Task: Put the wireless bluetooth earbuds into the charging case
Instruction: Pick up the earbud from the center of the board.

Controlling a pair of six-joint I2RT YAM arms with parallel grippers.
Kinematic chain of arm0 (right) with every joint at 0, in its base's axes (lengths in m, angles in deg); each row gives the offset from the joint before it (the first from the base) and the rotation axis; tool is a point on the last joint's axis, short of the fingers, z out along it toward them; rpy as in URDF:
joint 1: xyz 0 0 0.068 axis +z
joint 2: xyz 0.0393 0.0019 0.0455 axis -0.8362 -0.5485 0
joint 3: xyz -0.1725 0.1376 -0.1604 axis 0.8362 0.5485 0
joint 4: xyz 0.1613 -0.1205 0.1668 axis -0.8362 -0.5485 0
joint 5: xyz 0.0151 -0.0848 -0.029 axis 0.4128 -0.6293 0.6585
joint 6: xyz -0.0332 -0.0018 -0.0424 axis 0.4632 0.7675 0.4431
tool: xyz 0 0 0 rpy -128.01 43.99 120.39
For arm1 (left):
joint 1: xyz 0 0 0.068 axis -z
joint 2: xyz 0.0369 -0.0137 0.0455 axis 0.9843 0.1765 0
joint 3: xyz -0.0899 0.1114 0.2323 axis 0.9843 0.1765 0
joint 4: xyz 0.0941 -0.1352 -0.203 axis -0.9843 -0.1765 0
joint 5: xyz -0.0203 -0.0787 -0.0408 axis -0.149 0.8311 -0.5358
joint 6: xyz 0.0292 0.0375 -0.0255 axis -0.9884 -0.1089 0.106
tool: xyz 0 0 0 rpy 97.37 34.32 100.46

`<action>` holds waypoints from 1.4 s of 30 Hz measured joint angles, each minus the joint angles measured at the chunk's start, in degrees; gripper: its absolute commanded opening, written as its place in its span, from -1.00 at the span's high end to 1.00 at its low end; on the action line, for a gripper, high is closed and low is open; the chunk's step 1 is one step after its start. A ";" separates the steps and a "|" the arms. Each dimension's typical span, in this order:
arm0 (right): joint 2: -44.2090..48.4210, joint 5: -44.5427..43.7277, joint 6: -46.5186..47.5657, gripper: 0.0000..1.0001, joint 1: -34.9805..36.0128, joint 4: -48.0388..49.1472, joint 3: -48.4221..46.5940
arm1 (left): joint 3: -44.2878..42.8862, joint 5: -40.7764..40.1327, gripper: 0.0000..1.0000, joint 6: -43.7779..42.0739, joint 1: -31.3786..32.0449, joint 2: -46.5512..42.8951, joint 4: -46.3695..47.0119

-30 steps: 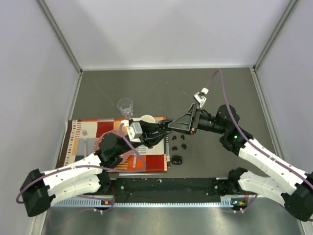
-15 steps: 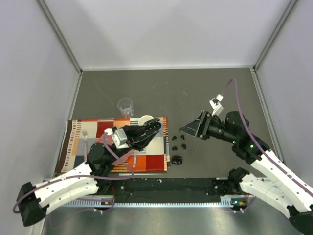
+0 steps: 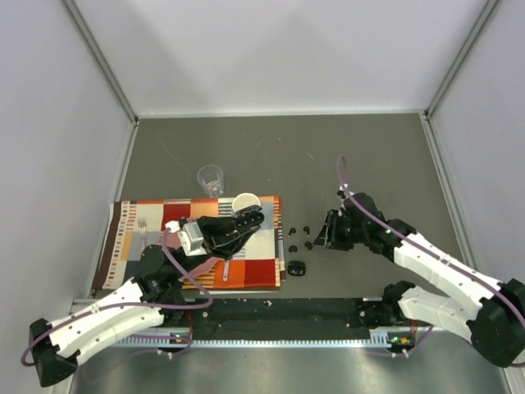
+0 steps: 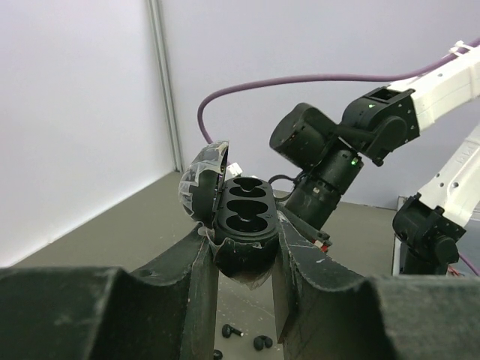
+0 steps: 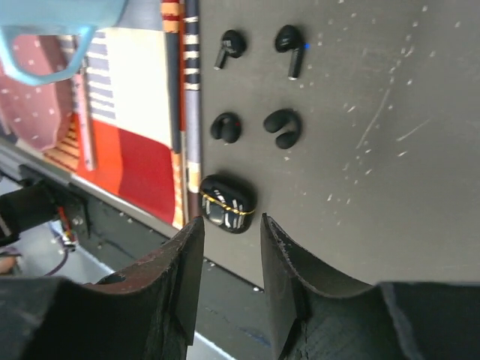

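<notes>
Since my left gripper [image 4: 246, 244] is clenched on the open charging case [image 4: 244, 210], lid tipped back and both wells empty, the work now falls to the right gripper [image 5: 231, 225]. Its jaws stand parted with nothing between them, hovering over the table [image 5: 375, 187] where the four earbuds [image 5: 283, 126] lie loose, just beside the placemat [image 5: 142, 150]. I'd pick one bud only, come straight down, and pinch across its body rather than its stem (these things likely skitter away). I'd steer clear of the second, closed case [image 5: 223, 204] lying near them, and hold the open case steady.
</notes>
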State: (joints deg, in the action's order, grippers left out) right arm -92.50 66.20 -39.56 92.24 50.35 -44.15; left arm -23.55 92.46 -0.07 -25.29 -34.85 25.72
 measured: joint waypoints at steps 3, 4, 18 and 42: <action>-3.08 -1.46 2.14 0.36 -0.07 -0.04 -0.02 | 0.07 0.42 1.00 0.04 0.00 -0.42 -0.44; -4.13 -1.77 2.73 0.37 -0.07 -0.02 -0.09 | 0.09 0.61 1.00 0.09 0.00 -0.37 -0.48; -17.88 -2.93 8.52 0.39 -0.17 4.72 -2.86 | 0.15 3.39 1.00 1.66 0.00 1.25 -0.57; -28.06 -3.02 12.09 0.47 -0.17 9.14 -5.90 | 0.15 3.34 1.00 2.54 0.00 0.74 -0.87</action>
State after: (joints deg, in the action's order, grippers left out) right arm -120.56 63.19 -27.47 92.07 59.49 -50.06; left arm -23.40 95.80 2.46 -25.29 -34.10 24.85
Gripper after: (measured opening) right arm 0.277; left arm 0.333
